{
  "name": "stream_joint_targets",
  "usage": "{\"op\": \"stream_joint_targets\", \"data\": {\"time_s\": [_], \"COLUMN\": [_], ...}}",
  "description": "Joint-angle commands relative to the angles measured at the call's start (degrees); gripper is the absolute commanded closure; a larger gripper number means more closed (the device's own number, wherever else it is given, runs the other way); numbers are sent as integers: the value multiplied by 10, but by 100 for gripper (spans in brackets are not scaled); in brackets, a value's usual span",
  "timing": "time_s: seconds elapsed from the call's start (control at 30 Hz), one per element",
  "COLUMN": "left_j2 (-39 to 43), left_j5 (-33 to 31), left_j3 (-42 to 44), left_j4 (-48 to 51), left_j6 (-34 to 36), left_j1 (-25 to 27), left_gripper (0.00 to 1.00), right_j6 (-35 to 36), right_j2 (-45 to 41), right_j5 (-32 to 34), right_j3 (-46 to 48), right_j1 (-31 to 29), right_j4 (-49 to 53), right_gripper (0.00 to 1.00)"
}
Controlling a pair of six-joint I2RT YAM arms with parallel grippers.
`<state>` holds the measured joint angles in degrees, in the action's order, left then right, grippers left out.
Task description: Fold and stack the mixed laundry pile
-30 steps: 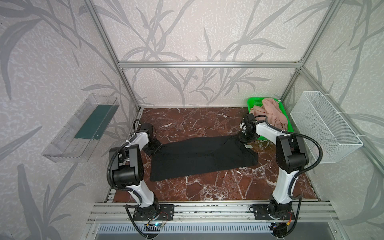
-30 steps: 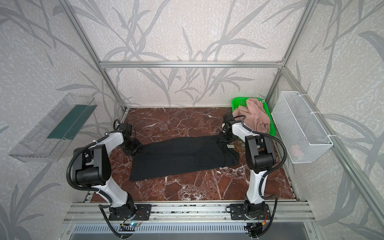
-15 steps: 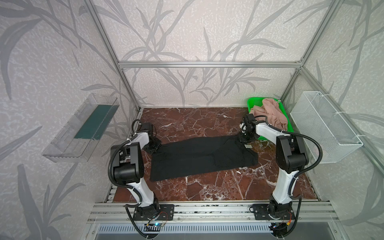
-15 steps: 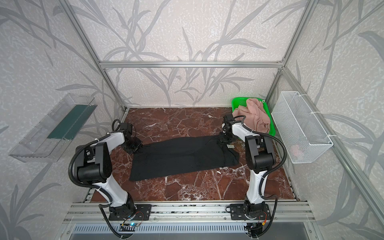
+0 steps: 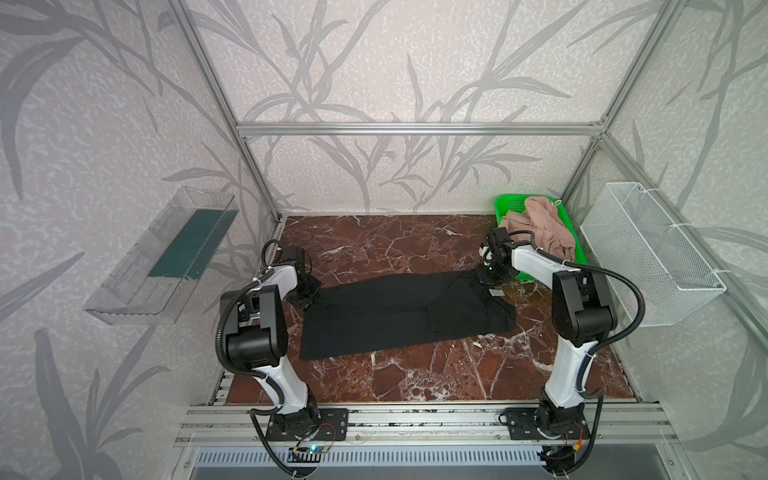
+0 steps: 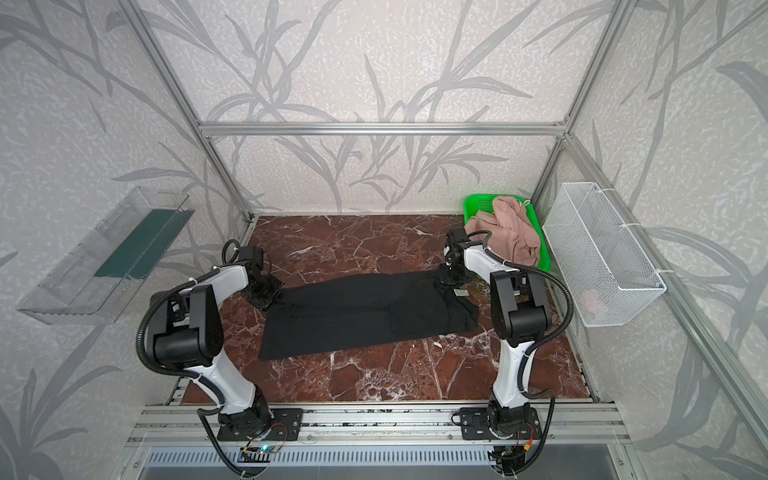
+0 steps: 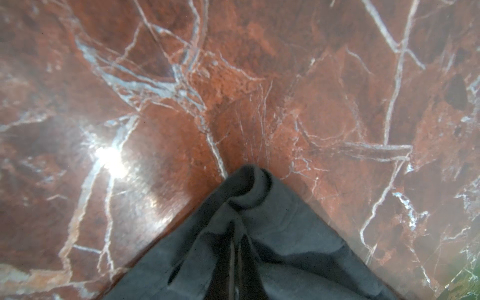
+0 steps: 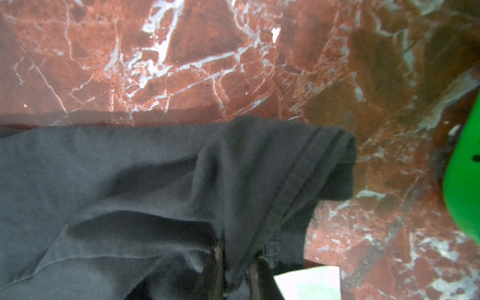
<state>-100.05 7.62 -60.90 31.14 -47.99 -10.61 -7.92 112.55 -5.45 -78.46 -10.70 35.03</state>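
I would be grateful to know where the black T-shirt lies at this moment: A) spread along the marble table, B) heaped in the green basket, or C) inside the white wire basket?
A: the black T-shirt lies stretched out flat on the marble table, outside both baskets.

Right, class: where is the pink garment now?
In both top views the pink garment lies heaped in the green basket at the far right corner of the table, next to the white wire basket.

T-shirt (image 5: 399, 316): flat on the table (image 5: 415, 241), middle, running left-right
shorts (image 5: 540, 228): heaped in the plastic basket (image 5: 506, 204), back right
wire basket (image 5: 648, 257): up on the right wall
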Motion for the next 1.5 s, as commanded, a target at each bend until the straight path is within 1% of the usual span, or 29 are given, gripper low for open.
{"op": "stream_joint_targets", "data": {"time_s": [0.0,0.1,0.2,0.37,0.53,0.57,0.6,0.67,0.73,0.8,0.83,0.9,1.03,1.17,1.3,1.4,1.47], "left_j2": [47,81,117,168,192,194,197,206,219,226,227,218,169,104,62,51,47], "left_j5": [-11,-15,-15,-7,30,38,43,48,37,19,6,-21,-77,-80,-81,-84,-81], "left_j3": [0,0,18,88,181,192,203,209,192,158,135,94,21,-12,-1,23,33], "left_j4": [46,78,99,109,75,70,65,64,77,101,112,129,158,166,159,143,132], "left_j6": [24,55,79,96,77,74,70,68,76,89,97,114,134,150,146,141,139], "left_j1": [-2,-1,0,1,6,7,8,9,9,9,9,7,5,3,3,3,3], "left_gripper": [100,100,100,100,99,97,92,80,65,54,50,48,49,53,56,58,60], "right_j6": [6,5,5,3,1,0,-1,-1,1,2,3,3,1,0,2,3,4], "right_j2": [-4,-3,-2,3,7,7,8,8,8,7,6,5,3,3,4,6,9], "right_j5": [5,5,5,4,4,4,1,0,0,2,3,5,4,4,4,4,5], "right_j3": [0,0,-1,-3,-3,-4,-4,-7,-10,-12,-13,-12,-9,-7,-9,-12,-15], "right_j1": [3,2,2,2,2,2,2,2,2,2,2,2,2,2,2,3,4], "right_j4": [11,13,12,15,15,15,15,15,20,23,24,25,23,22,22,23,23], "right_gripper": [81,81,81,81,81,81,81,81,81,81,81,81,81,81,81,81,81]}}
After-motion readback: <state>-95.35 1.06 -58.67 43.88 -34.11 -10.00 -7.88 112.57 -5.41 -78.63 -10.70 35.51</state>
